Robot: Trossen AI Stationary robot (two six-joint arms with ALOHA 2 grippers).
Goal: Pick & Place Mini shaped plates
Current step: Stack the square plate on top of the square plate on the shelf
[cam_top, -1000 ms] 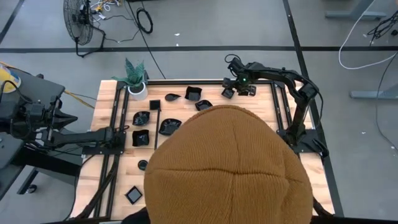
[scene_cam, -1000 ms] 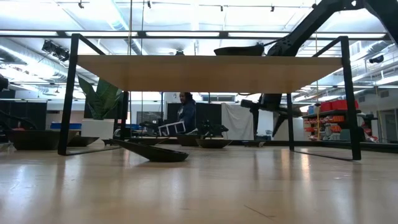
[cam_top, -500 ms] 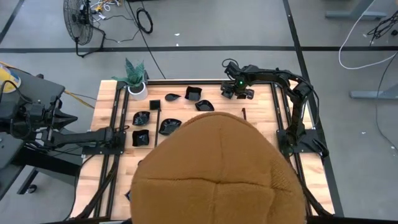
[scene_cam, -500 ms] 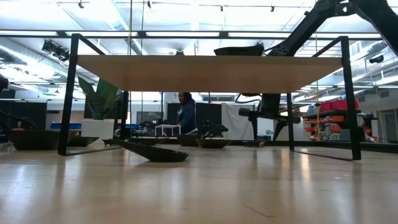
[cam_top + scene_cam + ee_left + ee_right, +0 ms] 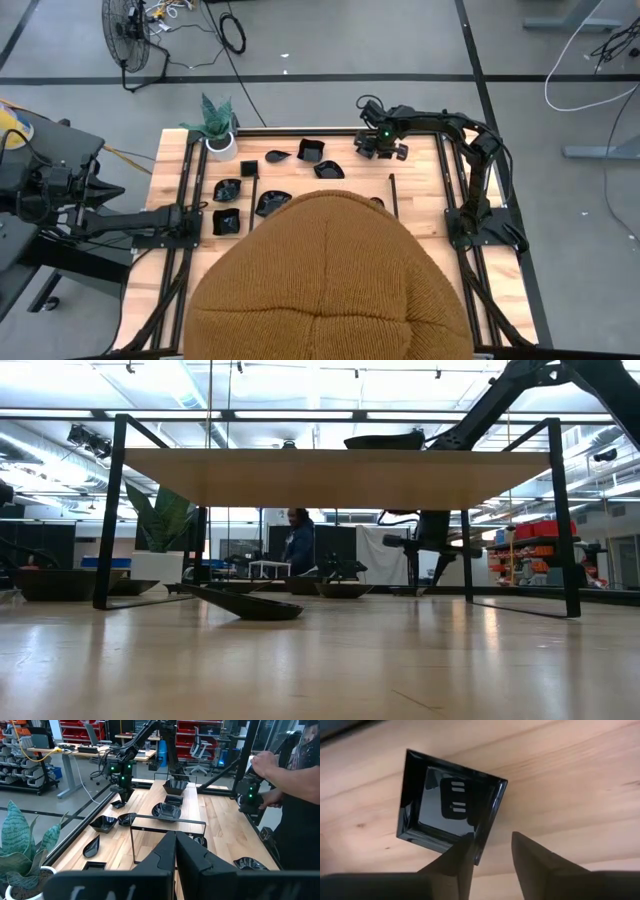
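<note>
**Right gripper straddling a square plate's edge**

The right gripper [image 5: 487, 852] is reaching down at the worktop's [image 5: 420, 190] far right, its fingers [image 5: 532, 857] partly parted around one edge of a small square black plate [image 5: 447, 807] lying flat. The left gripper [image 5: 175, 855] is resting at the left side, fingers together. More mini plates [image 5: 272, 202] are lying mid-worktop.

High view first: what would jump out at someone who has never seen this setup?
A big mustard-brown knit cap on a person's head fills the near half of the overhead picture, hiding much of the wooden table. Beyond it, small glossy black plates lie scattered on the wood, with a potted plant at the far left corner. At the far right, the right gripper straddles the edge of a square black plate, while the left gripper waits shut at the left side.
</note>
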